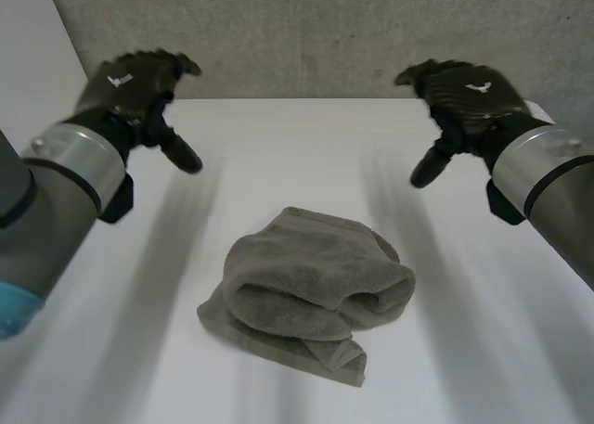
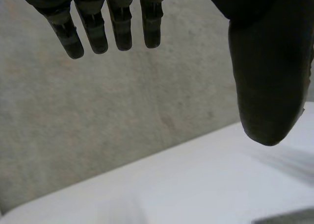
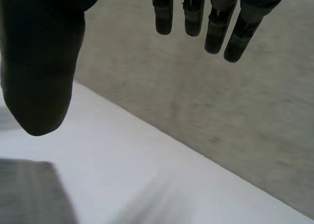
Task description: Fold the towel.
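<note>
At the middle of the white table (image 1: 278,155) lies the grey towel (image 1: 311,285), bunched in a loose rolled fold, touched by neither hand. Left hand (image 1: 130,85) hangs above the table's far left, well apart from the towel, fingers (image 2: 93,33) straight and spread, thumb (image 2: 270,87) apart, holding nothing. Right hand (image 1: 469,95) mirrors it at far right, fingers (image 3: 216,30) relaxed and spread, empty; grey wall (image 1: 306,34) behind.

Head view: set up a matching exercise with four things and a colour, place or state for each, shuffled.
1 towel
2 left hand
3 right hand
4 table

A white, under the cloth
B open, raised at the view's right
C grey, loosely bundled mid-table
D open, raised at the view's left

Pairs: 1-C, 2-D, 3-B, 4-A.
</note>
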Robot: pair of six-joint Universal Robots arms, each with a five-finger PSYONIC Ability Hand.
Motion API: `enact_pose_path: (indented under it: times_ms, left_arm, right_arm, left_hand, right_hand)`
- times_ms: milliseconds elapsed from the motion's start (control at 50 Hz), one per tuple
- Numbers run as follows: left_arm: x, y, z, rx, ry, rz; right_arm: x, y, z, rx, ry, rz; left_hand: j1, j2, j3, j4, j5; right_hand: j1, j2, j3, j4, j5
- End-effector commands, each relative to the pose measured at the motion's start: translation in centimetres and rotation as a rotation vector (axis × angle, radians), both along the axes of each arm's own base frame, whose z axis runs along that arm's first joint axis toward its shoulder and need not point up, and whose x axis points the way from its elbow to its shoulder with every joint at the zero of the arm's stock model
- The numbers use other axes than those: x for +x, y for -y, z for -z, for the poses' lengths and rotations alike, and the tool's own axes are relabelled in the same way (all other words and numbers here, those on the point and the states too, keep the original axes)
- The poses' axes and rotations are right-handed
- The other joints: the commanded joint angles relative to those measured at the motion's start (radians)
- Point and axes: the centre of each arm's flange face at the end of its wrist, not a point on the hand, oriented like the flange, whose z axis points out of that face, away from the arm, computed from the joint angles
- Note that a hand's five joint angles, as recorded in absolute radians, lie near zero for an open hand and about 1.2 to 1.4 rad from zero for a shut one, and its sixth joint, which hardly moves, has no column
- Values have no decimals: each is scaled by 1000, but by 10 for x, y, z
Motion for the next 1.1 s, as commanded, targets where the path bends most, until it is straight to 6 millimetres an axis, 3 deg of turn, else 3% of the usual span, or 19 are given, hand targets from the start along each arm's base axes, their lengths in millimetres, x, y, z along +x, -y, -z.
enact_pose_path:
  times_ms: [20, 240, 380, 500, 580, 600, 640, 720, 740, 780, 900, 940, 960, 980, 1000, 1040, 1060, 1080, 1100]
  left_arm:
    - [-1, -27, 47, 158, 49, 66]
    - [10, -56, 98, 388, -5, 57]
    - [10, -55, 112, 433, -26, 42]
    - [5, -56, 140, 513, 22, 45]
    - [1, -56, 155, 542, 42, 49]
    - [1, -54, 161, 556, 49, 47]
    - [0, -53, 168, 571, 56, 44]
    - [-1, -52, 175, 589, 62, 48]
    - [-4, -50, 174, 581, 56, 57]
    - [-7, -46, 170, 566, 46, 60]
    - [-19, -18, 144, 479, -50, 59]
    - [-22, -10, 134, 448, -81, 64]
    - [-24, 2, 119, 404, -117, 64]
    - [-23, 16, 104, 360, -153, 55]
    - [-23, 16, 104, 360, -154, 55]
    - [-20, 30, 89, 315, -187, 44]
    - [-18, 42, 74, 265, -215, 35]
    - [-16, 53, 54, 205, -242, 31]
    - [-16, 53, 54, 204, -242, 31]
  right_arm:
    - [20, -19, 16, 69, -106, -309]
    - [51, -19, 56, 173, -165, -420]
    - [66, -23, 99, 284, -215, -461]
    - [69, -24, 123, 320, -260, -472]
    - [68, -22, 134, 309, -315, -462]
    - [68, -22, 134, 309, -315, -462]
    - [69, -22, 133, 291, -324, -466]
    - [70, -22, 131, 280, -321, -472]
    - [70, -21, 130, 269, -319, -477]
    - [71, -20, 127, 242, -321, -478]
    - [79, -6, 97, -2, -310, -458]
    - [85, 2, 66, -181, -264, -420]
    - [85, 2, 66, -182, -264, -420]
    - [88, 5, 46, -279, -222, -394]
    - [88, 5, 46, -280, -222, -394]
    - [91, 8, 5, -496, -136, -343]
    - [91, 8, 4, -497, -135, -343]
    - [91, 8, -16, -594, -89, -308]
    - [89, 9, -36, -685, -41, -268]
  left_hand:
    - [21, 45, -45, -56, 33]
    - [18, 42, -45, -56, 30]
    - [24, 48, -45, -56, 36]
    - [42, 65, -45, -56, 54]
    - [115, 139, -45, -56, 127]
    - [211, 235, -45, -56, 223]
    - [377, 400, -45, -56, 389]
    - [769, 792, -45, -56, 781]
    - [936, 959, -45, -56, 948]
    - [1076, 1100, -45, -56, 1088]
    - [1078, 1101, -45, -56, 1090]
    - [1078, 1101, -45, -56, 1090]
    - [1078, 1101, -45, -56, 1090]
    - [1078, 1101, -45, -56, 1090]
    - [1078, 1101, -45, -56, 1090]
    - [1078, 1101, -45, -56, 1090]
    - [1078, 1101, -45, -56, 1090]
    - [1078, 1101, -45, -56, 1090]
    - [1078, 1101, -45, -56, 1090]
  right_hand:
    - [-56, -78, -33, -53, -62]
    - [-56, -78, -33, -53, -62]
    - [-56, -78, -33, -53, -62]
    - [-20, -41, -33, -53, -25]
    - [270, 248, -33, -53, 264]
    - [271, 250, -33, -53, 265]
    - [607, 586, -33, -53, 601]
    - [920, 899, -33, -53, 914]
    - [1112, 1090, -33, -53, 1106]
    - [1165, 1144, -33, -53, 1160]
    - [1165, 1144, -33, -53, 1160]
    - [1165, 1144, -33, -53, 1160]
    - [1165, 1144, -33, -53, 1160]
    - [1165, 1144, -33, -53, 1160]
    - [1165, 1144, -33, -53, 1160]
    - [1165, 1144, -33, -53, 1160]
    - [1165, 1144, -33, -53, 1160]
    - [1165, 1144, -33, -53, 1160]
    - [1165, 1144, -33, -53, 1160]
